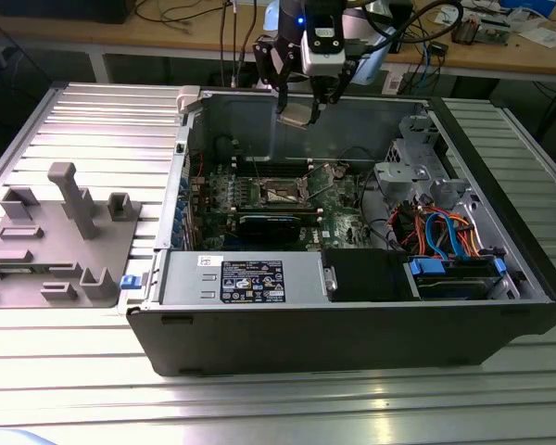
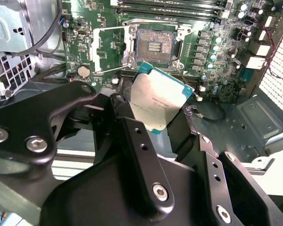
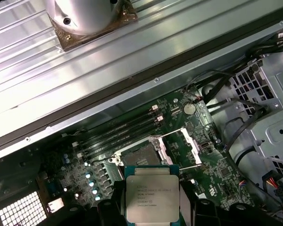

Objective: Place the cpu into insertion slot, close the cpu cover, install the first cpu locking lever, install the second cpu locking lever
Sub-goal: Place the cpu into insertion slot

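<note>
Holding the cpu (image 2: 160, 96) by two of its edges, the gripper (image 1: 303, 100) is closed just enough to pinch the chip, up in the air over the open computer case (image 1: 352, 334). The insertion slot (image 2: 155, 44) sits lower down on the green board (image 2: 212, 70), bare, with the cpu cover (image 2: 108, 47) flipped up beside it. The chip looks turned a bit from the slot's square. I think it should be turned to match, kept flat, then go down slowly with no pushing, so nothing bends
</note>
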`<state>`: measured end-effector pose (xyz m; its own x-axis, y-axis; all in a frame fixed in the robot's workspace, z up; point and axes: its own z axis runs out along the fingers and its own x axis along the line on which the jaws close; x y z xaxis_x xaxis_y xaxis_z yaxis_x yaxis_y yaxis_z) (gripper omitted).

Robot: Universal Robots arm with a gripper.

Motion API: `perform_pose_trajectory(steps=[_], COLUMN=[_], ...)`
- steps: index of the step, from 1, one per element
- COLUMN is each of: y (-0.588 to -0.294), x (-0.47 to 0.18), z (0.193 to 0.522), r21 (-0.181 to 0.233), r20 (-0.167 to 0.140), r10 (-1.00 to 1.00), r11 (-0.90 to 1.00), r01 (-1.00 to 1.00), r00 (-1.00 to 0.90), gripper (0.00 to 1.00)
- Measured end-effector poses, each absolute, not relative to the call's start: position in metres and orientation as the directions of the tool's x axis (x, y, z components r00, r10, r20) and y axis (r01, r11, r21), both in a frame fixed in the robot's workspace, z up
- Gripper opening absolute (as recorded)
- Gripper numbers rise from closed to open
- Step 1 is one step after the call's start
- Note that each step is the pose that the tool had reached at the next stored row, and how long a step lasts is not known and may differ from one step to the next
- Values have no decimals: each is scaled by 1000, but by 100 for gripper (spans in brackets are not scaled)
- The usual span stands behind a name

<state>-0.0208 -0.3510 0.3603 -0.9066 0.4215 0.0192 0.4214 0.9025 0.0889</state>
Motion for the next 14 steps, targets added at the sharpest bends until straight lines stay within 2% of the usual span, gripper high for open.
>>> perform_pose_trajectory(steps=[14], y=[-351], x=[-21], z=[360], r21=[88], r20=[21], r10=[490], r11=[867], r01=[490], r00=[-872], gripper=[54])
